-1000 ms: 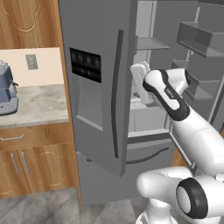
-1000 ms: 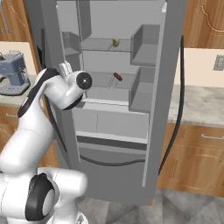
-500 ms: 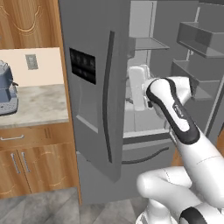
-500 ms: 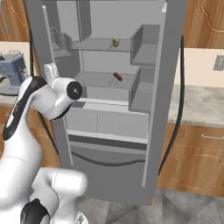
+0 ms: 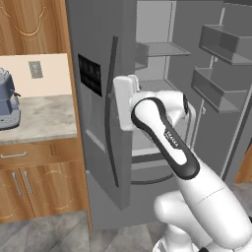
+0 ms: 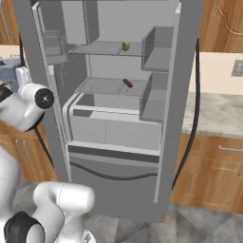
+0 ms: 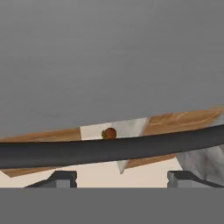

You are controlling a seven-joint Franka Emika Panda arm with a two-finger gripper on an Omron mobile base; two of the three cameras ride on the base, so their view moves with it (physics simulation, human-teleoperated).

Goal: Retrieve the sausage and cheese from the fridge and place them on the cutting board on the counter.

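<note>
The grey fridge [image 6: 118, 133] stands with both doors open. A small yellowish cheese [image 6: 125, 46] chunk rests on the upper shelf. A short dark-red sausage [image 6: 128, 83] lies on the shelf below it. My hand [image 5: 123, 101] is pressed against the edge of the left door [image 5: 93, 128], by its long dark handle [image 5: 112, 108]. In the hand view my gripper [image 7: 122, 177] is open, fingertips wide apart, with the handle bar [image 7: 109, 148] crossing just beyond them. The cutting board is out of view.
A marble counter [image 5: 34, 118] with a blue-grey coffee machine [image 5: 7, 101] lies left of the fridge over wooden cabinets. More counter [image 6: 213, 114] runs to the right. The open right door [image 5: 221, 93] carries shelf bins. A small orange-red round item [image 7: 109, 132] shows past the handle.
The left fridge door has swung wider open, and my hand has travelled leftward with it at the handle. The food on the shelves has stayed put.
</note>
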